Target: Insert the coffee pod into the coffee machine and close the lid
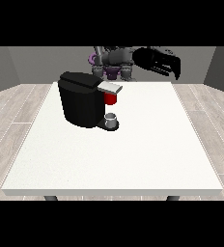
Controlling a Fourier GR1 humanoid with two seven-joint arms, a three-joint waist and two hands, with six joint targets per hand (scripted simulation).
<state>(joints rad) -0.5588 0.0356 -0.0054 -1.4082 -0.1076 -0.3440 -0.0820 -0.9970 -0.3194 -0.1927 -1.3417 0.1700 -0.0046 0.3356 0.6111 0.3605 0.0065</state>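
The black coffee machine (82,99) stands on the white table (133,154), left of the middle. Its grey lid (109,87) juts out to the right at the top, lying nearly flat. Under the lid there is a red thing at the machine (111,99). A small grey thing (112,118) stands on the machine's base; I cannot tell whether it is the pod. The hand at the view's right (161,61) is raised above the table's far edge, well apart from the machine, with fingers relaxed and nothing seen in them. The other hand does not show.
The robot's torso (115,61) stands behind the table's far edge, just behind the machine. Wooden floor surrounds the table. The table's front edge (114,192) runs along the bottom of the view.
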